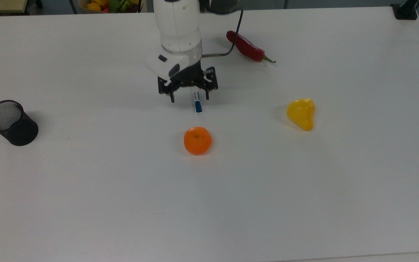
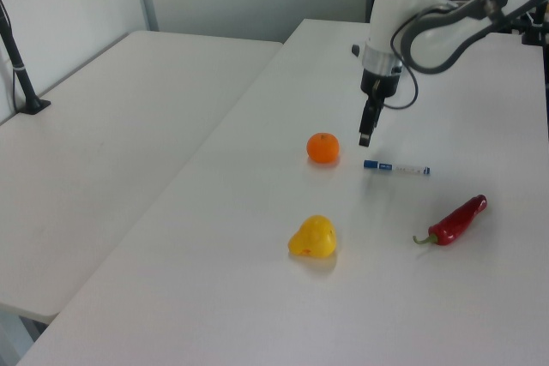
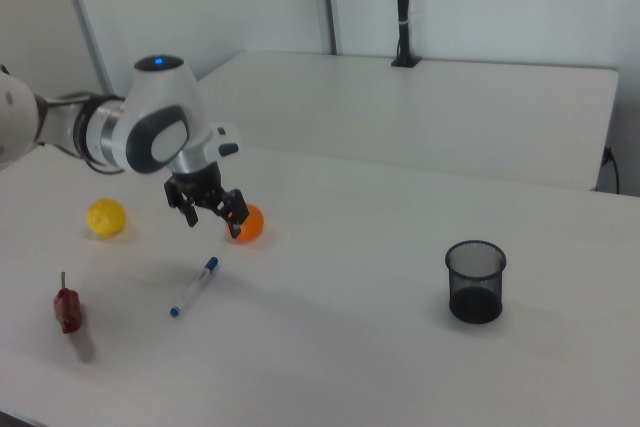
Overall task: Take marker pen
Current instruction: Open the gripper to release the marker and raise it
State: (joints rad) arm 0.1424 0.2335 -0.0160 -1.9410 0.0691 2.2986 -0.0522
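While the black two-finger claw hangs spread wide and empty, the slim white blue-capped marker pen lies flat on the white bench beneath it.

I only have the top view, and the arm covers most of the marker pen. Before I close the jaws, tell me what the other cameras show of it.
Observer: In the left view the marker pen lies flat on the table, with its whole length showing.
Operator: Give me the height of the jaws.
Observer: In the left view they hang in the air above the pen's capped end, not touching it.
Operator: Now report the end I can't see.
Observer: In the right view the small blue end tip rests free on the table, with nothing touching it. The blue cap lies nearer the orange.
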